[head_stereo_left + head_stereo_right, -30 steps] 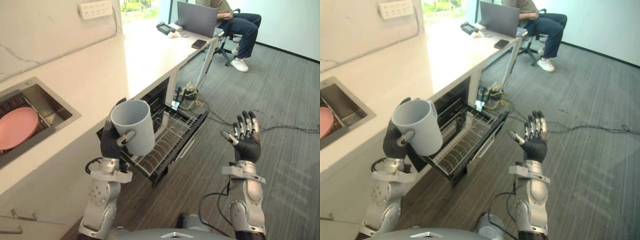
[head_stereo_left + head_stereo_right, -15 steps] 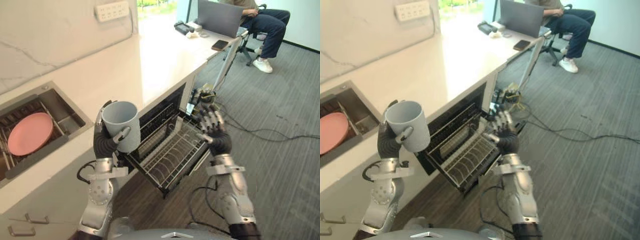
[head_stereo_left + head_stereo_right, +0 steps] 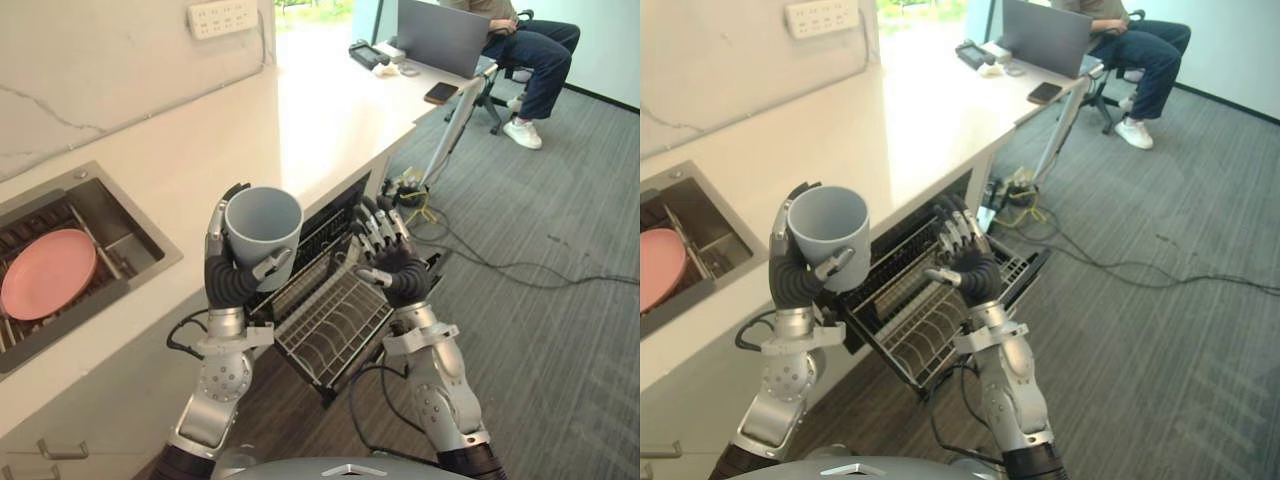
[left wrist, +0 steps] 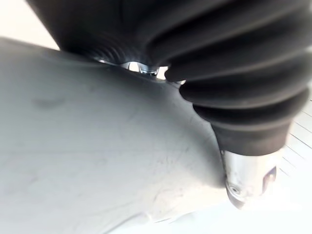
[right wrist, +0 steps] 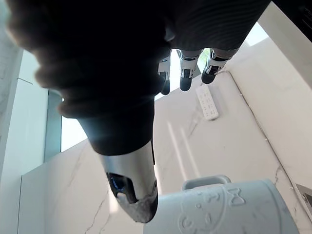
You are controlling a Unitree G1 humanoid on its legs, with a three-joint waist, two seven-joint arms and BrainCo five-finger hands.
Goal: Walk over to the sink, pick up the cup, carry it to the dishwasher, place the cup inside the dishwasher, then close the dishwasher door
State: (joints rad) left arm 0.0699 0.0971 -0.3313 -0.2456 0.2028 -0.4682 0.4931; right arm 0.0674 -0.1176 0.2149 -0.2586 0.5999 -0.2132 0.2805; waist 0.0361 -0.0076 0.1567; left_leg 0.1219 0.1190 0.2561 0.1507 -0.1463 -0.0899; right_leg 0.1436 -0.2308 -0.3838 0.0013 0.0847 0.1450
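Note:
A grey cup point(image 3: 264, 232) stands upright in my left hand point(image 3: 228, 280), whose fingers and thumb are curled round its wall at chest height, in front of the counter's edge. The left wrist view has the cup's grey wall point(image 4: 73, 161) close against the thumb point(image 4: 248, 180). My right hand point(image 3: 397, 272) is open, fingers straight and spread, just right of the cup and apart from it. It hovers above the wire rack point(image 3: 330, 325) pulled out of the open dishwasher point(image 3: 902, 268) under the counter. The right wrist view looks past its fingers point(image 5: 185, 73) at the cup point(image 5: 229, 209).
The white counter point(image 3: 250, 130) runs along the left, with a sink point(image 3: 120, 232) holding a pink plate point(image 3: 48, 272). A wall socket strip point(image 3: 222, 15) sits above it. A seated person point(image 3: 525, 40) with a laptop point(image 3: 440, 35) is at the far end. Cables point(image 3: 520, 270) lie on the carpet.
The camera has shifted. My right hand has swung from the open floor on the right to just beside the cup, over the rack. The cup stays held in my left hand.

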